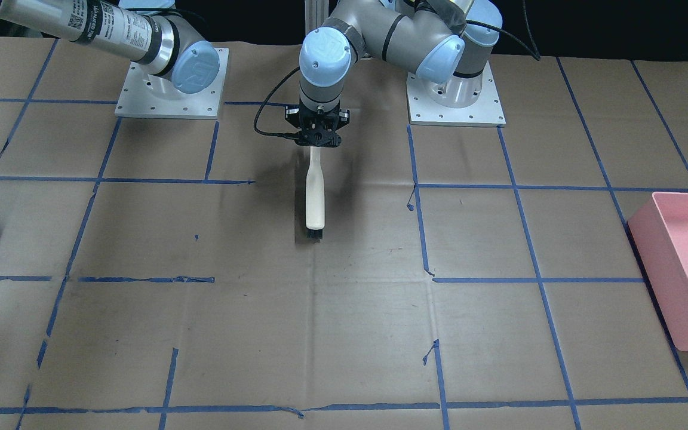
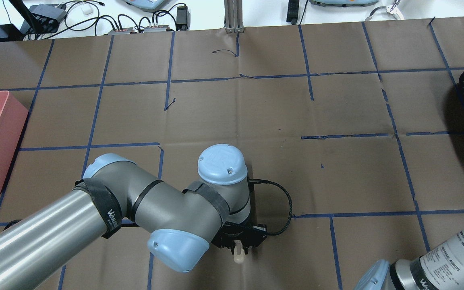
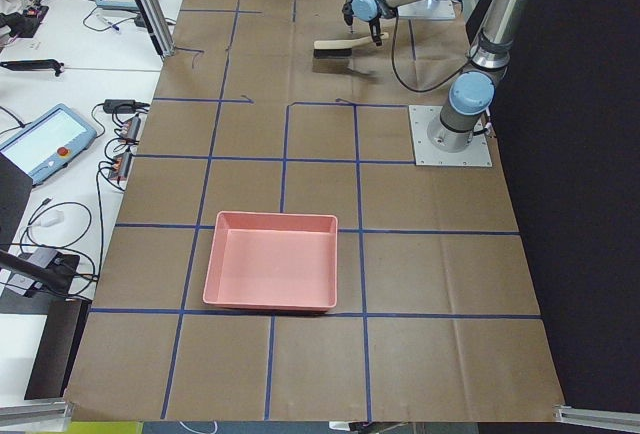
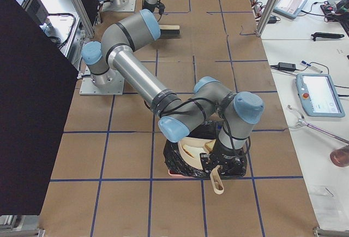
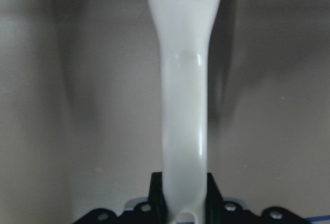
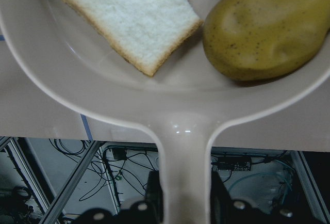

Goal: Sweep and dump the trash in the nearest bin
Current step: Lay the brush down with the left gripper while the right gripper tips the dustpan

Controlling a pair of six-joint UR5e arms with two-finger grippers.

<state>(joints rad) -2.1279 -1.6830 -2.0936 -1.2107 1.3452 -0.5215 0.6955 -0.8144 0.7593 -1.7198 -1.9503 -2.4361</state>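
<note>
Both pincers clamped on tools; trash sits in the dustpan.
Left pincer [image 1: 318, 140] grips a cream brush [image 1: 315, 197], upper centre, above the table [image 1: 344, 334]. Right pincer [image 6: 185, 209], bottom centre, grips the dustpan [image 6: 67, 74] handle, with bread [image 6: 124, 17] and fruit [image 6: 265, 25] in it at the top of the frame. A label [image 2: 445, 251] on the right arm reads "UNIVERSAL ROBOTS".

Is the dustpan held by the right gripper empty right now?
No: the right wrist view shows a bread slice and the olive-yellow fruit lying on the dustpan in the right gripper.
</note>
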